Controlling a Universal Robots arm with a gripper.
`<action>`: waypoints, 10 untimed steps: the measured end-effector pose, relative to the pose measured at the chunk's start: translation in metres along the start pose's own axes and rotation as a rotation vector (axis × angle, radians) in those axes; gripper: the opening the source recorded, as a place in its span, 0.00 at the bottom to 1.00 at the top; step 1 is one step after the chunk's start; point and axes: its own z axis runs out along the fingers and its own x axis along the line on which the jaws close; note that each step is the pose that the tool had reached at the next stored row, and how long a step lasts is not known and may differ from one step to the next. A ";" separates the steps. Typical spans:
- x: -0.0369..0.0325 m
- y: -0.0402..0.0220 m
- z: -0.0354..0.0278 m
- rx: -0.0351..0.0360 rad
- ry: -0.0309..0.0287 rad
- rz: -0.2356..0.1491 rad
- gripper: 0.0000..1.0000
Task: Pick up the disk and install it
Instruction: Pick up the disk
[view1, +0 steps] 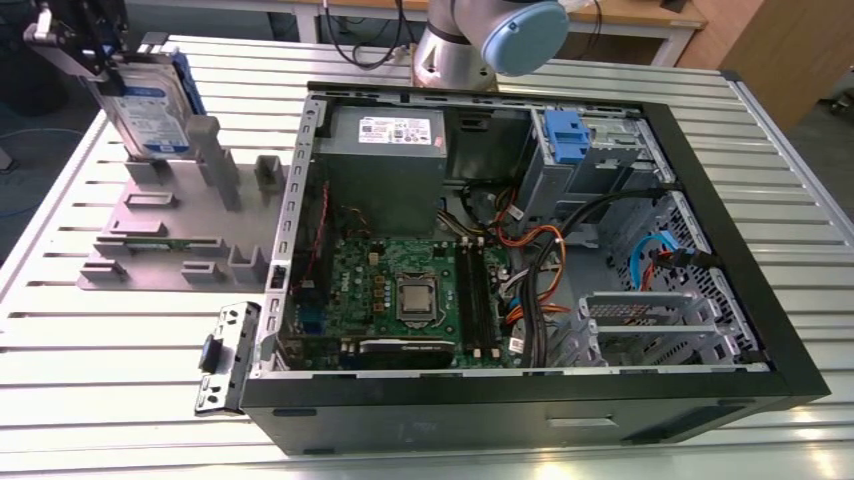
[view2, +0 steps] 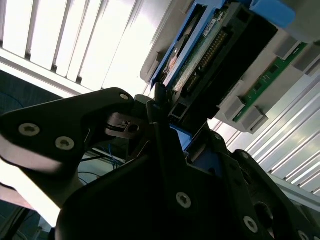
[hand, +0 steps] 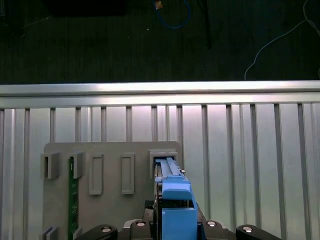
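Observation:
The disk (view1: 140, 100), a silver-grey drive with a white-and-blue label in a blue caddy, stands on edge at the far end of the grey fixture (view1: 160, 215), at the exterior view's upper left. My gripper (view1: 91, 52) sits over its top edge, shut on it. In the first wrist view the blue caddy (hand: 172, 200) runs from between my fingers (hand: 210, 226) down to a slot of the fixture (hand: 110, 210). The second wrist view shows the disk's (view2: 205, 55) connector side and green board, held in the dark gripper (view2: 180, 135).
The open computer case (view1: 701, 210) lies at the exterior view's right, with a grey power supply (view1: 387, 135), motherboard (view1: 414, 290) and another blue-handled caddy (view1: 566, 135) in its drive bay. A green memory stick (hand: 73, 195) sits in the fixture. A metal bracket (view1: 224, 355) lies by the case.

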 end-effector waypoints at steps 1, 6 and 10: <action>0.0000 0.0000 -0.0004 0.0000 0.0000 0.000 0.36; -0.0001 0.0001 -0.0027 0.0000 0.0000 0.000 0.36; -0.0002 0.0002 -0.0044 0.0000 0.0000 0.000 0.36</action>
